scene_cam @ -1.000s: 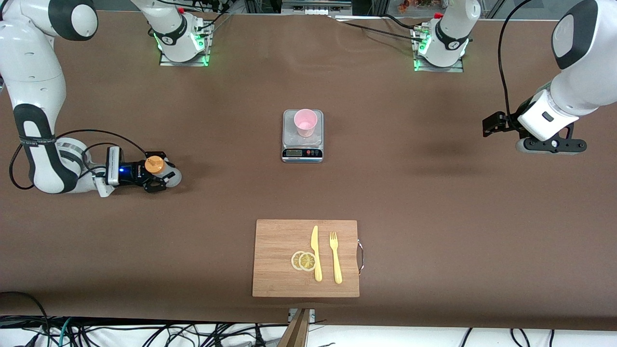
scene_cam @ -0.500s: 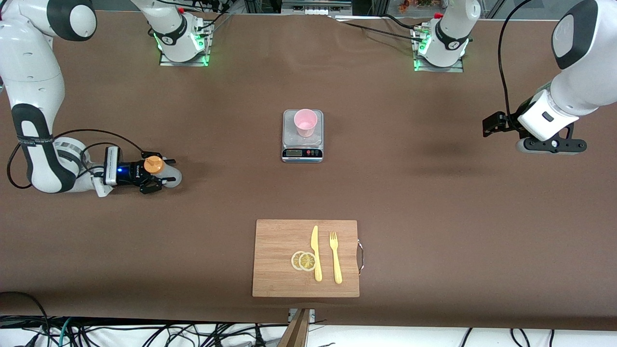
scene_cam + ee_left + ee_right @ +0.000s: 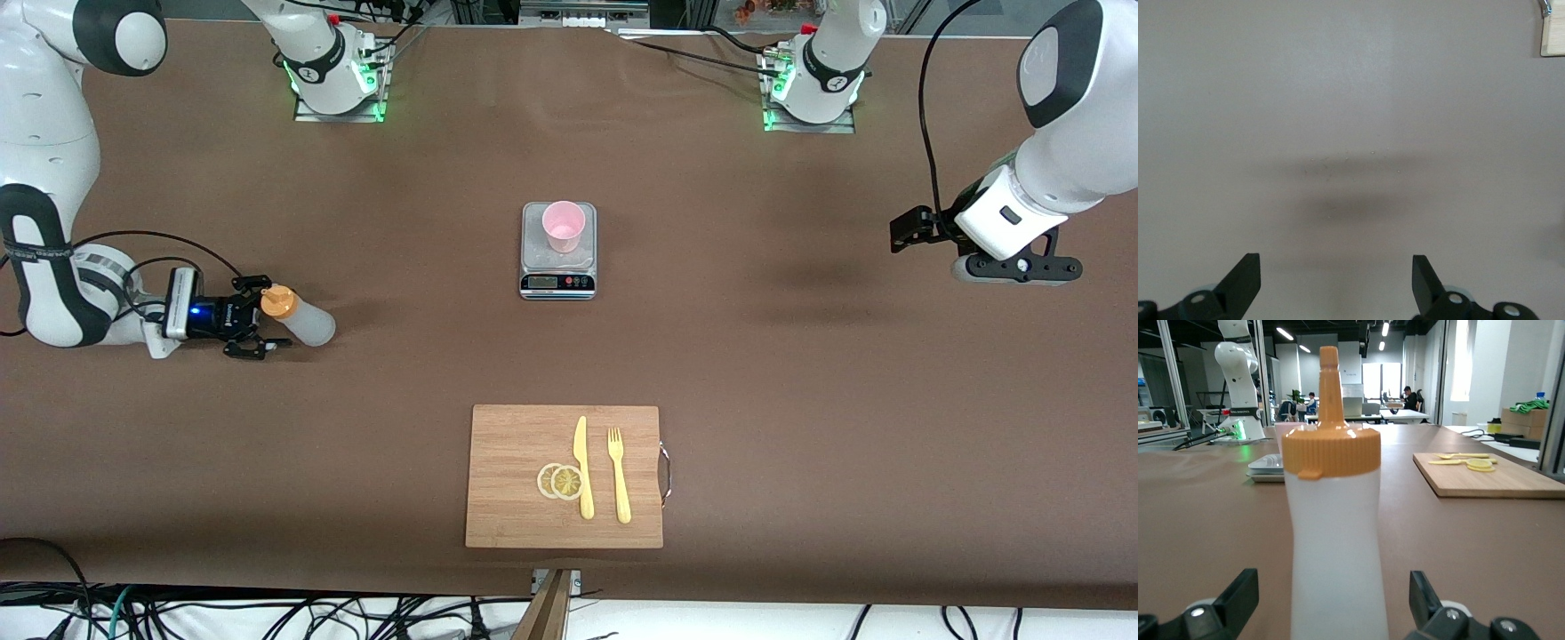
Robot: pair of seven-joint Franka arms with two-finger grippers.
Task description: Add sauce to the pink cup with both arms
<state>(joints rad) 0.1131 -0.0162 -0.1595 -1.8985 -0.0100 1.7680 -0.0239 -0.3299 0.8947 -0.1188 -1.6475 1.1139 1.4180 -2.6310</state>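
Right gripper [image 3: 253, 330] sits low at the right arm's end of the table, its 2 fingers spread apart and clear of the sauce [image 3: 298, 317], which stands upright on bare brown tabletop [image 3: 800, 427] just in front of them. That translucent whitish bottle carries a ribbed orange nozzle cap. Toward mid-table, well apart, the tapered pink cup [image 3: 564, 226] rests on a metal scale [image 3: 557, 271]. Left gripper [image 3: 1336, 283] waits with fingers wide over bare tabletop.
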